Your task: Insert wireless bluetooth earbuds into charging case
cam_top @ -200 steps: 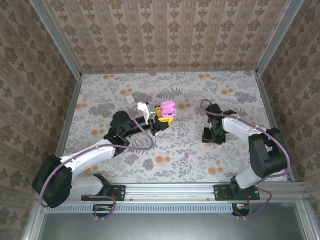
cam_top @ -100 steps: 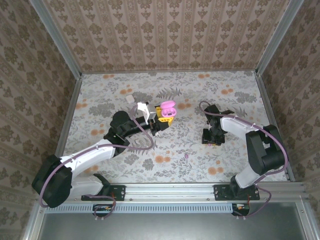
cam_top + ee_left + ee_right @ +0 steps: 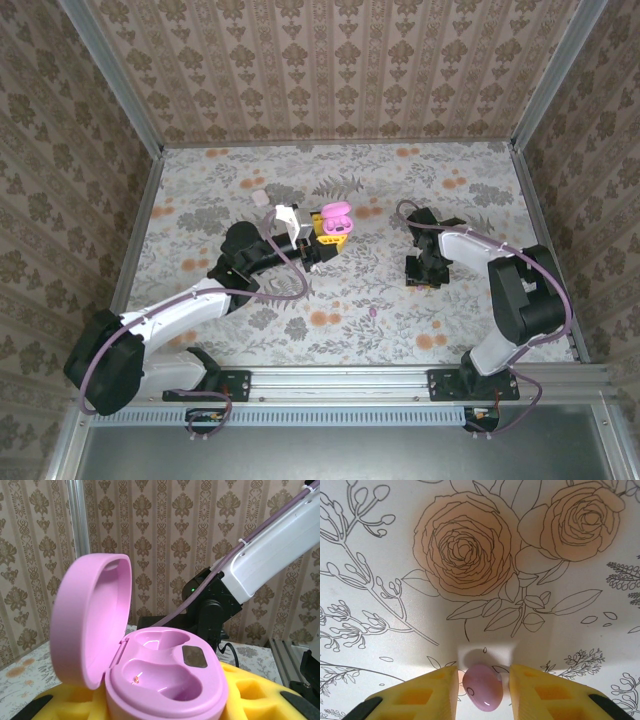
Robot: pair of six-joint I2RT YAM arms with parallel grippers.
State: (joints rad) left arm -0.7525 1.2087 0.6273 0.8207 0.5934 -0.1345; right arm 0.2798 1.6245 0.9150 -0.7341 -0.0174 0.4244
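Now our right gripper (image 3: 483,677) has narrowed its fingers (image 3: 427,690) around the pink earbud (image 3: 482,688) on the table (image 3: 370,630), slim gaps remaining, so pickup looks near; our left gripper (image 3: 333,232) holds the open case (image 3: 165,680) clamped.

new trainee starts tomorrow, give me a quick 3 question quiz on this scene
1. True or false: the pink charging case is closed.
2. What lies between the fingers of the right gripper?
A. a white earbud
B. a pink earbud
C. nothing
3. Short answer: which gripper holds the case, and is the case on the table or lifted off it?

Key
1. False: it is hinged open, both wells empty.
2. B
3. The left gripper, with the case lifted off the table between its yellow pads.
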